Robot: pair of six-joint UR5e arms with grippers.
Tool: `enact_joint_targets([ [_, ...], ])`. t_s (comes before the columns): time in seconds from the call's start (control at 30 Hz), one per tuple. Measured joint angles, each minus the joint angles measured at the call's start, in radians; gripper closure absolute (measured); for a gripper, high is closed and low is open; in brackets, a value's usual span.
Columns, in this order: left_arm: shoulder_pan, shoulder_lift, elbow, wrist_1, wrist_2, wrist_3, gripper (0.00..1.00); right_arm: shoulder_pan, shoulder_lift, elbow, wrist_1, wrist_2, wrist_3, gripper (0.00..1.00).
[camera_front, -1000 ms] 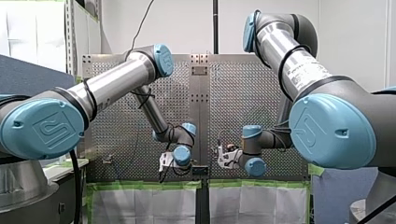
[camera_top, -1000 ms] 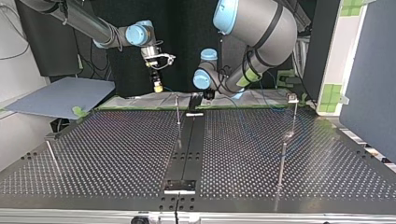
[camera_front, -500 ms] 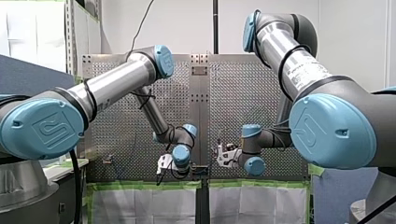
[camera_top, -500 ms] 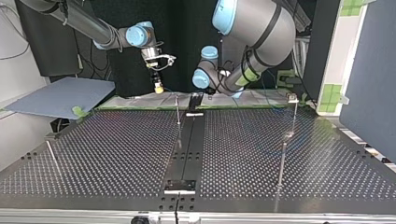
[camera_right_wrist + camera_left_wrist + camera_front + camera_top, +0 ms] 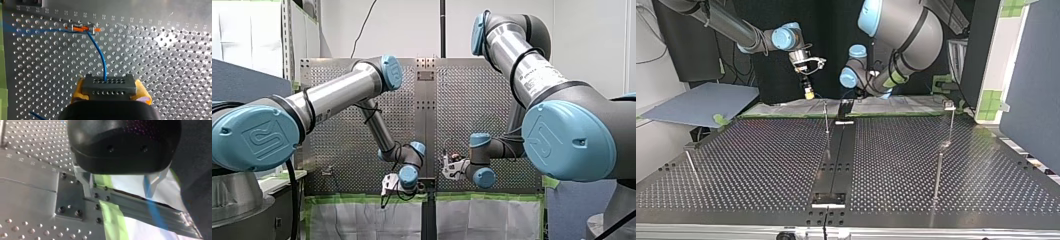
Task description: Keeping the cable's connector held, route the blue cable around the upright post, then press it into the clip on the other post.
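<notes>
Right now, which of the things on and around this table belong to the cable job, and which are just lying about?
Job: blue cable, connector, my right gripper, middle post, post at the top view's right.
Lying about: grey board, green tape, white sheet.

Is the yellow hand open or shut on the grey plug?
Shut. Yellow pads of the right gripper squeeze both sides of the grey plug; the blue cable leaves it.

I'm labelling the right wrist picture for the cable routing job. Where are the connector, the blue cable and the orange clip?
connector point(image 5: 109, 85): right wrist view, middle of its grey face.
blue cable point(image 5: 100, 55): right wrist view, midway along its curve.
orange clip point(image 5: 82, 28): right wrist view, its orange middle part.
</notes>
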Motion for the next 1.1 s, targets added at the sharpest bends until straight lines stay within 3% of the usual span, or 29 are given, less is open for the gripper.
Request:
enact_joint_targets([
  [0.47, -0.016, -0.001, 0.000, 0.104, 0.093, -0.112, 0.00, 0.010, -0.001, -0.002, 0.002, -0.018, 0.000, 1.00],
  [0.67, -0.008, 0.000, 0.000, 0.091, 0.140, -0.159, 0.00, 0.012, -0.001, -0.003, 0.002, -0.018, 0.006, 1.00],
  [0.9, 0.009, 0.001, 0.000, 0.056, 0.199, -0.218, 0.00, 0.014, -0.001, -0.003, 0.002, -0.011, 0.034, 1.00],
  [1.1, 0.029, 0.001, 0.000, 0.043, 0.248, -0.268, 0.00, 0.015, 0.000, -0.003, 0.001, -0.011, 0.038, 1.00],
])
